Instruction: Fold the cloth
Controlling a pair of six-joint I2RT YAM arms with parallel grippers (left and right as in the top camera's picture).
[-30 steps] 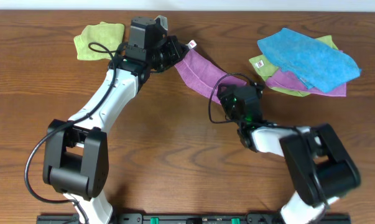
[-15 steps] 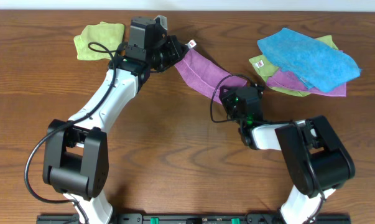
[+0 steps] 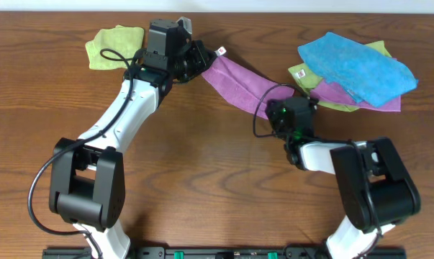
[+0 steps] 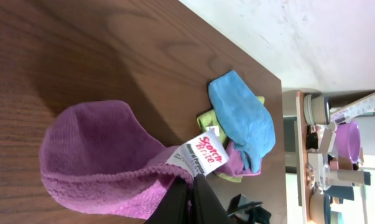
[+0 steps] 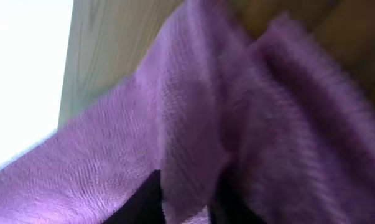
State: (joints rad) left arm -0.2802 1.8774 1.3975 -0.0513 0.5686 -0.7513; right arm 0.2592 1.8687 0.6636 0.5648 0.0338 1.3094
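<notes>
Judged mid-fold, one end of the cloth (image 3: pixel 238 80) in hand, the other being gripped and the band strung across the far middle of the table (image 3: pixel 202 173). Best done by carrying the two ends level and in step, band taut, edge laid onto edge before any release; slack likely to leave a twisted roll. Lay untouched at far left: a light green cloth (image 3: pixel 114 43). Just right of it, clamped in the left gripper (image 3: pixel 199 60), fingers (image 4: pixel 206 202) drawn almost together on the hem beside the white tag (image 3: pixel 221 52): the cloth's far corner. Sloped from there rightward and nearer as a narrow magenta strip; lifted or resting on the wood, impossible to tell. Not yet caught at its near right end by the right gripper (image 3: pixel 273 109), dark fingers (image 5: pixel 143 199) closing on a bunched ridge of terry. Heaped at far right, apart from the work: a bright blue cloth (image 3: pixel 357 68) over green and purple ones.
</notes>
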